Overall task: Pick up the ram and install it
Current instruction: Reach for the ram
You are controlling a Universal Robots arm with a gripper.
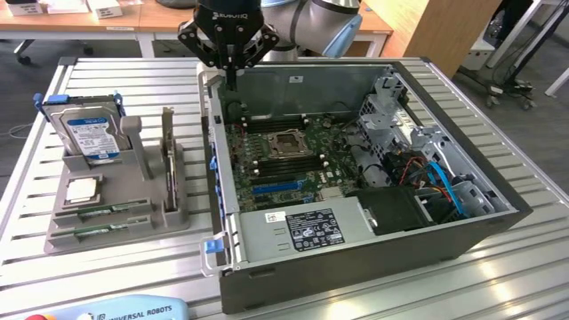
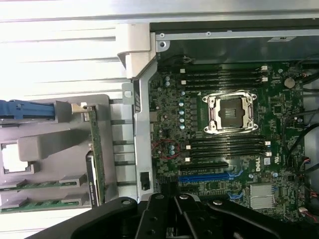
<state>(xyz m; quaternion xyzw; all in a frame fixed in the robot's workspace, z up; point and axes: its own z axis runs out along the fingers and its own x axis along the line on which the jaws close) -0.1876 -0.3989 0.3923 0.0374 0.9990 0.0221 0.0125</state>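
Two rams, thin green sticks, lie side by side in slots of the grey holder (image 1: pixel 124 220) at the exterior view's left: one ram (image 1: pixel 111 211) (image 2: pixel 45 185) and a second ram (image 1: pixel 98 231) (image 2: pixel 45 204). My gripper (image 1: pixel 231 81) hangs above the far left wall of the open computer case (image 1: pixel 356 260), well away from the rams. Its fingers are shut with nothing between them. Below it lies the motherboard with its long black memory slots (image 1: pixel 284 165) (image 2: pixel 227 147) on both sides of the empty processor socket (image 1: pixel 286 143) (image 2: pixel 232 112).
The holder also carries a blue-labelled hard drive (image 1: pixel 89 133), a square silver processor chip (image 1: pixel 82 191) and an upright green card (image 1: pixel 169 167) (image 2: pixel 97 154). Cables and a drive cage (image 1: pixel 418 153) fill the case's right side. A teach pendant (image 1: pixel 124 310) lies at the table's front edge.
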